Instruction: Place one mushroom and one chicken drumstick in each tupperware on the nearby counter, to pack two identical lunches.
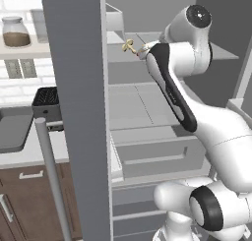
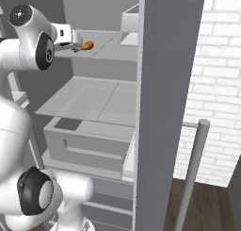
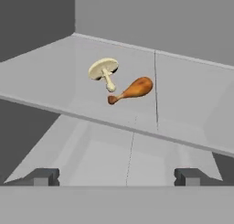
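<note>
Claw [image 3: 117,176]: nearest the hand camera, fingertips [image 3: 43,176] spread wide, holding nothing, short of the fridge shelf's front edge.
Mushroom [image 3: 104,71]: lying on the upper fridge shelf [image 3: 192,109], cap tipped up, stem pointing towards the drumstick.
Chicken drumstick [image 3: 131,90]: just beside the mushroom on the same shelf, bone tip close to the stem; whether they touch cannot be told.
Surface [image 1: 29,151]: left of the open fridge door [image 1: 81,112], carrying a dark grey tupperware [image 1: 12,129] and black toaster [image 1: 47,103].
</note>
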